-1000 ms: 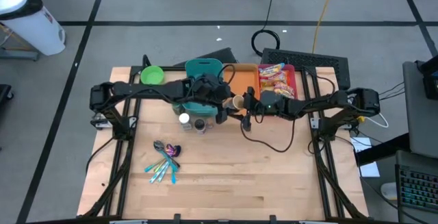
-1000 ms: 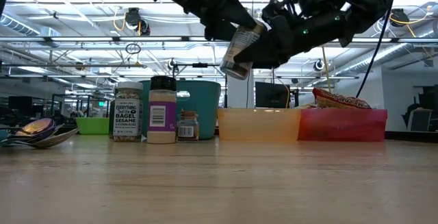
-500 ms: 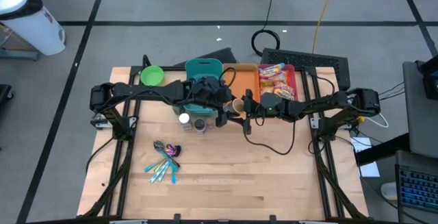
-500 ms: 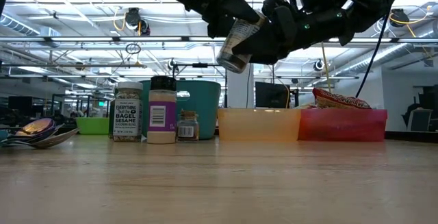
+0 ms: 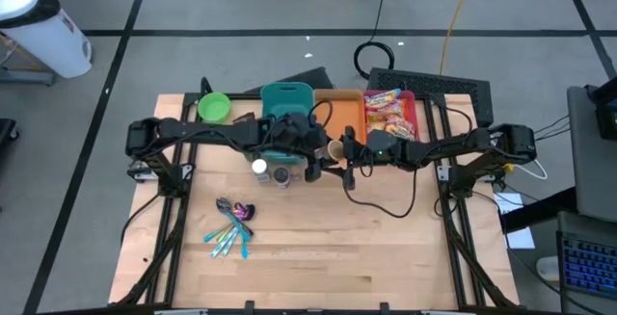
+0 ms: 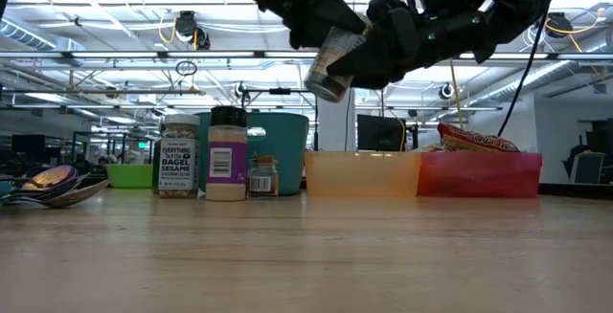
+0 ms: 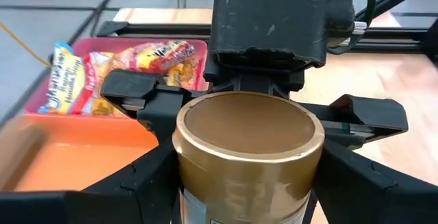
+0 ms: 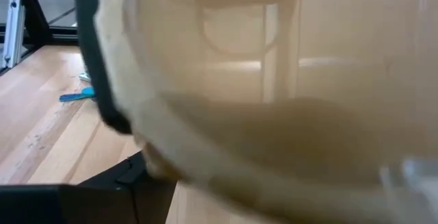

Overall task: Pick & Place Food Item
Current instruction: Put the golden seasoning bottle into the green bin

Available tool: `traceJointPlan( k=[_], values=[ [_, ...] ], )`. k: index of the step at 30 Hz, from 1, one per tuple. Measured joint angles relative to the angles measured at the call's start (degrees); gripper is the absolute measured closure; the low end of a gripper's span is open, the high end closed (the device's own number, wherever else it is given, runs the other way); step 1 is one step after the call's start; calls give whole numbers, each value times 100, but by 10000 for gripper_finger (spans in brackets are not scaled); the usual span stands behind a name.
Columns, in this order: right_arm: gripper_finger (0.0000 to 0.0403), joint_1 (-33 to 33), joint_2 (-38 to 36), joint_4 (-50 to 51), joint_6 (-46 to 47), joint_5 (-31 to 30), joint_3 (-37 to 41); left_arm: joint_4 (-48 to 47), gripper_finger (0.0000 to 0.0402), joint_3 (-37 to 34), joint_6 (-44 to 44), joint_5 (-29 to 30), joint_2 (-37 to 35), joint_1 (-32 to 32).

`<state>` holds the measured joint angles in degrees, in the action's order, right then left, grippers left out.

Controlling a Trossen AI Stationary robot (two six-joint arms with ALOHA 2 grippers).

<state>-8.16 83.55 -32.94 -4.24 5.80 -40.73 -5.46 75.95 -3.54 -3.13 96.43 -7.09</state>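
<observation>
Both pincers clamp one jar (image 6: 330, 61) aloft beside the orange bin (image 5: 344, 113): left pincer (image 5: 310, 153), right pincer (image 5: 349, 149). Mistimed release risks dropping it.

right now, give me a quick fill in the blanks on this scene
1. The spice jar held in the air has a ___ lid.
2. The snack packets lie in a ___ bin.
3. The bowl at the table's far side is ___.
Missing words: gold; red; green.
</observation>
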Motion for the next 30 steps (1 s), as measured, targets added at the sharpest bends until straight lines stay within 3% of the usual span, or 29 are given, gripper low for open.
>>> traceJointPlan(
  k=[5, 12, 18, 23, 27, 30],
  values=[
    [97, -4, -165, 163, -9, -53, -20, 0, 124, -10, -225, 590, -452, 131],
    [87, 1, -779, 1140, -65, 37, 9, 5, 124, -163, -552, 1437, -1136, 47],
    [86, -9, -1326, 1769, -316, 26, 22, 812, 124, -1120, -462, 1579, -1729, -573],
    [85, -114, -1578, 1934, -429, 4, 42, 2710, 124, -2397, -53, 692, -1872, -1661],
    [85, -320, -1665, 1613, -445, -10, 220, 4361, 124, -3181, 479, 166, -1429, -2463],
    [85, -542, -1661, 1431, -413, -19, 400, 4900, 124, -3390, 901, -123, -920, -2892]
  ],
)
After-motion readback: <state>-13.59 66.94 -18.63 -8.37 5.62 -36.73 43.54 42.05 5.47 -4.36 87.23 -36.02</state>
